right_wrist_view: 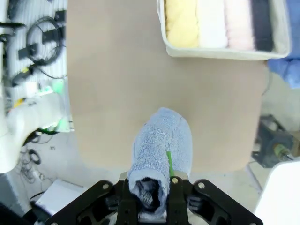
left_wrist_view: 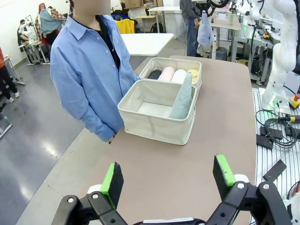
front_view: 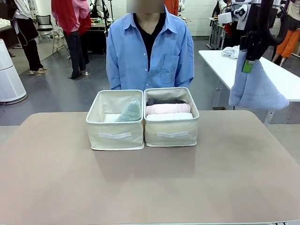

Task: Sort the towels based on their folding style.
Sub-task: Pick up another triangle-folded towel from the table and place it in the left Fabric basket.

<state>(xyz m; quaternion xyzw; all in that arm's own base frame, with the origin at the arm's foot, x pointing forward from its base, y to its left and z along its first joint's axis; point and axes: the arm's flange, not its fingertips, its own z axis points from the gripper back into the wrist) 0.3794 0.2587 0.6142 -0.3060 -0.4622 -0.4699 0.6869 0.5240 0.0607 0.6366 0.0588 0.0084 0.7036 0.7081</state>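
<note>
Item under handling: light blue pointed terry-cloth cone towel [front_view: 257, 89]. Judged light, soft and limp; not fragile, and not slippery, since the looped pile gives the pads good bite. Likely to sag or come unfolded if taken by a loose edge. Best taken at the narrow end, where the layers bunch thick.

Right gripper [front_view: 247, 65]: clamped on that narrow end, with the wide end hanging straight below the fingers. Carried high at the far right, above the edge of the brown table [front_view: 140, 187], well apart from both bins.

Left gripper [left_wrist_view: 168, 176]: jaws spread wide, nothing between them, held high off at the left side.

Left beige fabric bin [front_view: 115, 136]: holds a pale green cone towel [front_view: 130, 112], leaning upright near its right wall. Right beige fabric bin [front_view: 171, 133]: holds four cylinder rolls side by side, dark grey [front_view: 164, 101] farthest, then pink [front_view: 168, 108], white [front_view: 168, 116] and yellow [right_wrist_view: 182, 21]. Judged destination for the blue cone: left bin, beside the green cone.
</note>
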